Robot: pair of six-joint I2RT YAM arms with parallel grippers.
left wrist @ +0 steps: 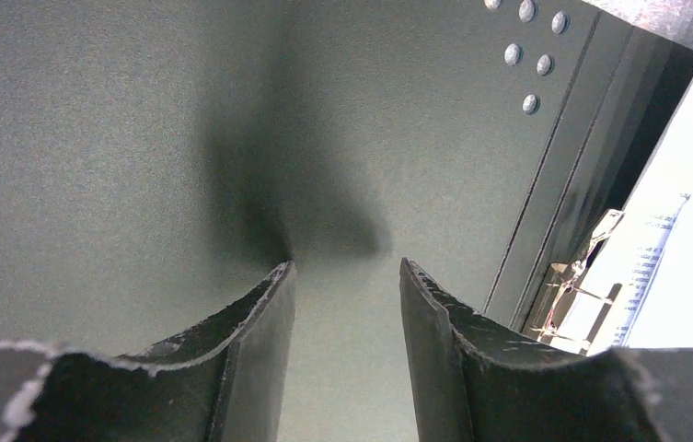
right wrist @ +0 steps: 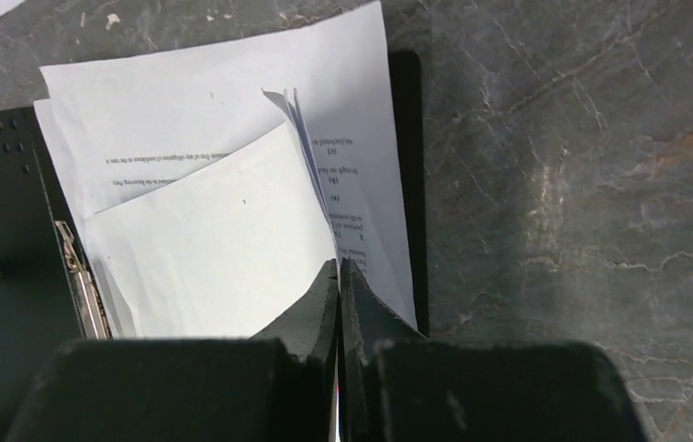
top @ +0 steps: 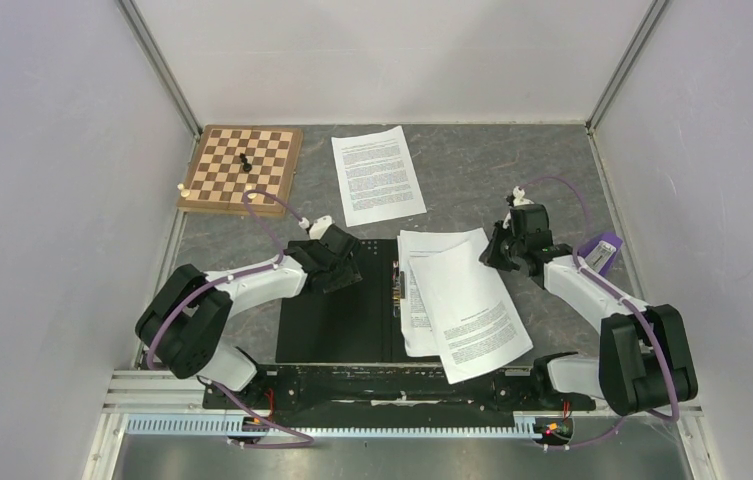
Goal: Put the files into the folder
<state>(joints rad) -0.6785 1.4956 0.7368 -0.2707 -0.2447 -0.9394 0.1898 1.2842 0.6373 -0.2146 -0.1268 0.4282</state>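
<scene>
Left gripper (left wrist: 347,276), aimed 4 o'clock, hangs spread over the folder's (top: 337,330) 9 o'clock leaf; right gripper (right wrist: 338,267), aimed 8 o'clock, sits pressed together at two files (top: 462,300) on its 3 o'clock leaf; third file (top: 378,175) at 12 o'clock.

folder (top: 337,322) half hidden under files (top: 472,300), print too small to read, purple object (top: 603,247) unclear

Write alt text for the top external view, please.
An open black folder lies between the left arm and the right arm, two printed sheets askew on its right half. A third sheet and a chessboard lie farther back.
</scene>
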